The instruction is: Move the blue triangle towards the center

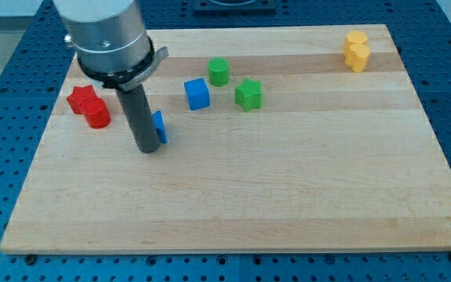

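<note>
Camera view, the only one: my tip [148,148] down on the board [233,211], just left of the blue triangle [160,127] and seemingly touching it, the rod hiding the triangle's left part. No jaws on this tool, so nothing clenched or released; merely a bare rod set against a block. Placed on the side away from the board's centre, probably so that a push toward the view's right drives the triangle inward. Blue cube [197,94] up and right of my tip, apart from the triangle; green blocks [218,71] and [249,94] further right of that, shapes hard to tell. Red blocks [83,99] and [98,116] left of the rod, touching each other, out of the likely path. Yellow blocks [356,51] far off at the view's top right, stacked close together. Triangle well left of centre, so most of the travel apparently remaining; open wood ahead of it on the right.
</note>
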Motion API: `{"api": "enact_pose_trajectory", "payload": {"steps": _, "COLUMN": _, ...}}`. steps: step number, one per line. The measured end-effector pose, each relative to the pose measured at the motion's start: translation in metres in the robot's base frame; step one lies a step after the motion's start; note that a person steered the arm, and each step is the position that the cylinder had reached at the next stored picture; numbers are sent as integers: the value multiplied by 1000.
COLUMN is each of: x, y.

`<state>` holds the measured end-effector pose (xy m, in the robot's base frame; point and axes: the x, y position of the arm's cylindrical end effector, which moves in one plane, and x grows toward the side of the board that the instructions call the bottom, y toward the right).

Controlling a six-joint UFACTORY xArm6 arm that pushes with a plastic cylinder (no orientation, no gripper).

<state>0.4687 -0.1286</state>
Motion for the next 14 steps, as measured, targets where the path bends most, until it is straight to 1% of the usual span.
{"api": "enact_pose_trajectory", "payload": {"steps": 2, "x": -9, "y": 2}}
{"api": "enact_pose_trajectory", "payload": {"steps": 3, "x": -22, "y": 9}}
{"api": "enact_pose_trajectory", "payload": {"steps": 5, "x": -25, "y": 11}}
{"api": "enact_pose_trajectory", "payload": {"steps": 6, "x": -15, "y": -34}}
{"api": "enact_pose_trajectory", "payload": {"steps": 7, "x": -25, "y": -55}}
{"api": "enact_pose_trajectory", "payload": {"steps": 8, "x": -85, "y": -37}}
{"api": "enact_pose_trajectory", "payload": {"steps": 9, "x": -91, "y": -37}}
{"api": "enact_pose_trajectory", "payload": {"steps": 10, "x": -73, "y": -20}}
{"api": "enact_pose_trajectory", "payload": {"steps": 12, "x": -69, "y": -19}}
{"api": "enact_pose_trajectory", "payload": {"steps": 13, "x": -49, "y": -9}}
{"api": "enact_pose_trajectory", "payload": {"steps": 14, "x": -43, "y": -7}}
